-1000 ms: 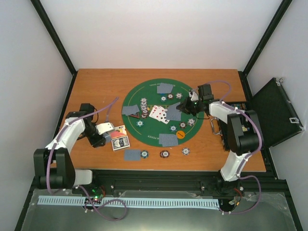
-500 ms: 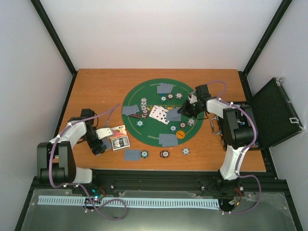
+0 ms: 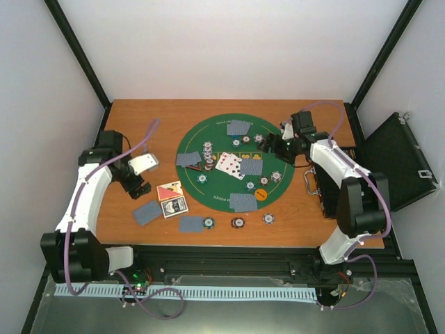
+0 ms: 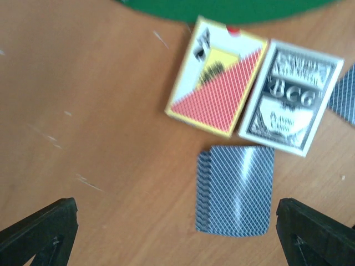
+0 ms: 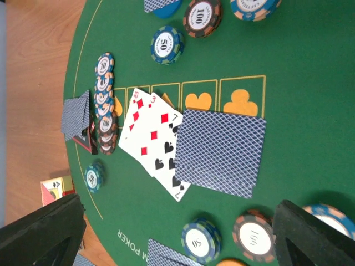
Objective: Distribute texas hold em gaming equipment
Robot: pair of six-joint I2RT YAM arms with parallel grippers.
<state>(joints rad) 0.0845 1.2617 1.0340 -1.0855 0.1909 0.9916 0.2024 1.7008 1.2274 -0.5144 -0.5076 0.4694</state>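
Over the wooden counter (image 3: 139, 125), the left pincer (image 4: 177, 244) hangs spread beside a fanned stack of grey-blue-backed cards (image 4: 236, 191). The right pincer (image 5: 177, 238), also spread, hovers over a face-down card (image 5: 221, 151) on the green mat (image 5: 310, 83). A skewed descent could scatter the stack or drag the overlapped face-up cards (image 5: 152, 138). Legible: chips marked 100 (image 5: 202, 16) and 50 (image 5: 167, 44), "POKER" on the mat, seemingly "BCG" on the black-and-white box (image 4: 292, 102).

There are six face-down piles of grey-blue cards (image 3: 243, 202), three face-up cards (image 3: 228, 163), two card boxes (image 3: 174, 207), eleven separate chips or chip piles (image 3: 238, 223), one orange disc (image 3: 261, 195), one green mat (image 3: 215, 186) and one black case (image 3: 400, 163).
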